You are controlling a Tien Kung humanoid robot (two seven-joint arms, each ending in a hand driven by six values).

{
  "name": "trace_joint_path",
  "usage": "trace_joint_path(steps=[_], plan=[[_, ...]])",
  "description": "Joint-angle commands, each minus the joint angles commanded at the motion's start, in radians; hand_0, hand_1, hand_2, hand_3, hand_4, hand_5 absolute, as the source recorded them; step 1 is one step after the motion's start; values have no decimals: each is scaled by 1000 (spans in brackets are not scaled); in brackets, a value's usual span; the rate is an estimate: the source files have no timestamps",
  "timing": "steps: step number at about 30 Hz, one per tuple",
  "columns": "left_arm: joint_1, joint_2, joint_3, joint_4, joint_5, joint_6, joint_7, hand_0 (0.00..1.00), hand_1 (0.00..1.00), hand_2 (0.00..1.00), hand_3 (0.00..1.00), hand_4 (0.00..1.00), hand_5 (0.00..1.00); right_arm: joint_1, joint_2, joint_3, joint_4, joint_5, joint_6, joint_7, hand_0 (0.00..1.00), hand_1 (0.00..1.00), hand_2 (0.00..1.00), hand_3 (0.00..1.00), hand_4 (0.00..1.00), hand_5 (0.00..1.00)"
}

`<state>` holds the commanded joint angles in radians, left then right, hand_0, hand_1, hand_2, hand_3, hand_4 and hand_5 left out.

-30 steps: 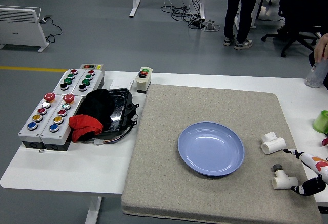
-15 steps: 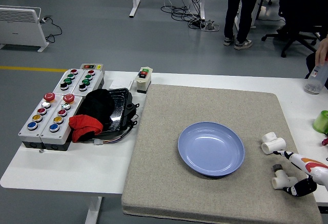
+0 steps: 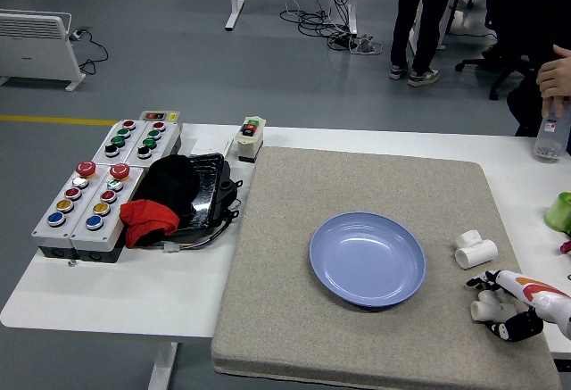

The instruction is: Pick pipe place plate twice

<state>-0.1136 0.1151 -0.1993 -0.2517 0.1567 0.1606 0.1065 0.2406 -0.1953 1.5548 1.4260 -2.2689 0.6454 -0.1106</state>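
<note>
A blue plate [image 3: 368,259] lies empty in the middle of the grey mat [image 3: 294,319]. A white T-shaped pipe fitting [image 3: 475,249] lies on the mat to the right of the plate. A second white pipe fitting [image 3: 487,306] lies just below it, near the mat's right front corner. My right hand [image 3: 496,305] comes in from the lower right and its fingers [image 3: 482,280] are curled around this second fitting, which still rests on the mat. My left arm is out of view.
Button boxes [image 3: 89,195] and a black tray with black and red cloth [image 3: 174,198] stand on the left. A green cup [image 3: 559,211] stands at the right edge. A person's hand holds a clear bottle [image 3: 549,136] at the far right.
My right hand has moved left onto the lower pipe fitting and its fingers have curled around it. The person's hand at the far right has shifted on the bottle.
</note>
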Motion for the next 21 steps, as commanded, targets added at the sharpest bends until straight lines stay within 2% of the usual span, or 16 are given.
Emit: trace_joint_path(steps=[4,5,10,11,13,21], plan=[[2,0,-4,0,5,0,2,625,588,531,576,204,998,-3,1,6,-2,0,0,-7,636,658,685,760,542,2],[2,0,-4,0,6,0,2,625,588,534,576,205,998,-4,1,7,-2,0,0,-7,467,551,597,730,508,2],[3,-1,-9,0,13,0,5,625,588,534,576,205,998,-3,3,11,8,0,0,-2,467,551,597,730,508,2],[4,-1,-9,0,13,0,5,625,590,535,577,204,998,-1,5,12,13,0,-1,-2,389,497,571,711,489,2],[4,0,-11,-1,14,0,6,625,590,535,577,204,998,8,11,7,25,0,-7,-8,389,497,571,711,489,2],[7,0,-10,-1,14,-1,6,625,591,534,577,204,998,93,40,-81,66,23,-46,12,365,483,567,704,466,2]])
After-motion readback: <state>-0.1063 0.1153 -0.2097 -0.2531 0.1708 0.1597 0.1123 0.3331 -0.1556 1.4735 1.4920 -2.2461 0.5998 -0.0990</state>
